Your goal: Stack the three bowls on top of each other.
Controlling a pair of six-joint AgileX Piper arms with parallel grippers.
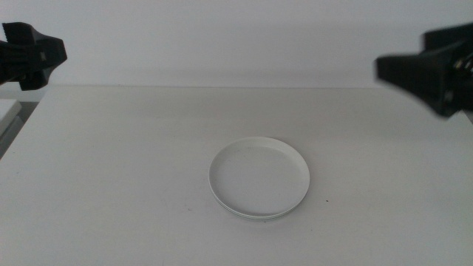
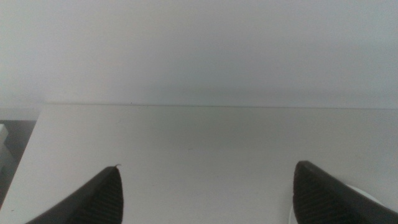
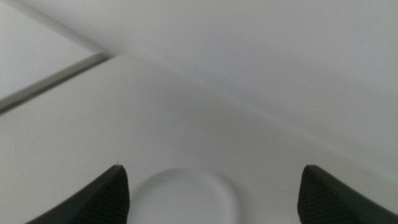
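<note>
A white bowl (image 1: 259, 176) lies on the table in the middle of the middle view. Thin rims of other dishes show under its near edge (image 1: 255, 215); their colours cannot be told, so the pale green and grey bowls are hidden. The left gripper (image 1: 37, 52) hangs high at the far left, well away from the stack, with its jaws wide apart and empty. The right gripper (image 1: 421, 74) hangs high at the far right, blurred, open and empty. The right wrist view shows the white bowl (image 3: 183, 196) below that gripper (image 3: 212, 169). The left wrist view shows that gripper (image 2: 208, 186) over bare table.
The white table (image 1: 118, 162) ends at its left edge (image 1: 18, 122), with a white object (image 1: 6, 111) beyond it. A plain pale wall stands behind the table's far edge (image 1: 236, 86).
</note>
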